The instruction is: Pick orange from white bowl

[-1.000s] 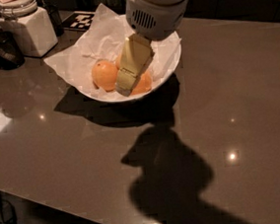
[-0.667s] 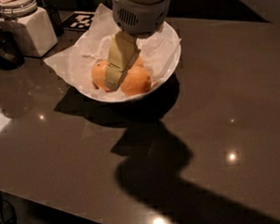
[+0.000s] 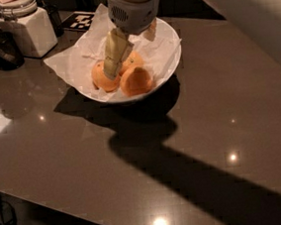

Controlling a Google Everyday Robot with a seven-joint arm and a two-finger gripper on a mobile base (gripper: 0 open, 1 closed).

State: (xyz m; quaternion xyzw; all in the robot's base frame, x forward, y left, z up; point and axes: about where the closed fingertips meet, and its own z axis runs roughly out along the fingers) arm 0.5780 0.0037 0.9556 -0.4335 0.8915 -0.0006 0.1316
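The white bowl [image 3: 168,64], wide, shallow and lined with crumpled white paper, stands at the back middle of the dark table. Three oranges lie in it: one at the left [image 3: 101,78], one at the front right [image 3: 137,81], and one behind them [image 3: 134,59], partly hidden. My gripper [image 3: 112,67] hangs from the grey wrist above the bowl and reaches down into it. Its cream tip sits between the left orange and the other two, touching or nearly touching the left one.
A square white jar [image 3: 28,30] with a lid stands at the back left. A dark utensil [image 3: 0,46] lies beside it, and a black-and-white marker tag [image 3: 79,22] sits behind the bowl. The table's front edge [image 3: 90,209] runs diagonally at the lower left.
My gripper has shifted left across the bowl, from over the right orange to the gap beside the left orange. The oranges have hardly moved.
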